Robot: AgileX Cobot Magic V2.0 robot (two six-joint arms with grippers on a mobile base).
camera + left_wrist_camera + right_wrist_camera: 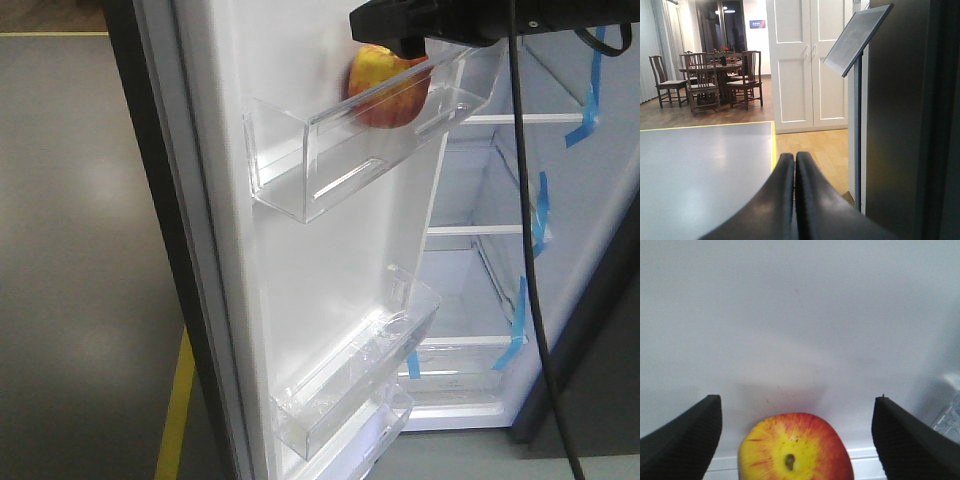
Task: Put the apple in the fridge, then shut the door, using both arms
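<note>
The fridge (500, 260) stands open, showing white lining, glass shelves and blue tape strips. Its door (300, 250) is swung wide, white back toward me, with clear bins. The red and yellow apple (385, 90) rests in the upper door bin (330, 150). My right gripper (405, 35) hovers just above it. In the right wrist view this gripper (797, 399) is open, its fingers (690, 440) wide on either side of the apple (795, 450) and not touching it. My left gripper (794, 159) is shut on nothing, pointing out into the room.
A black cable (530, 250) hangs in front of the fridge opening. Lower door bins (350, 380) jut out. In the left wrist view a dark grey panel (905, 125) stands close on the right, beside a sign stand (857, 100). Beyond are grey floor, white doors and chairs.
</note>
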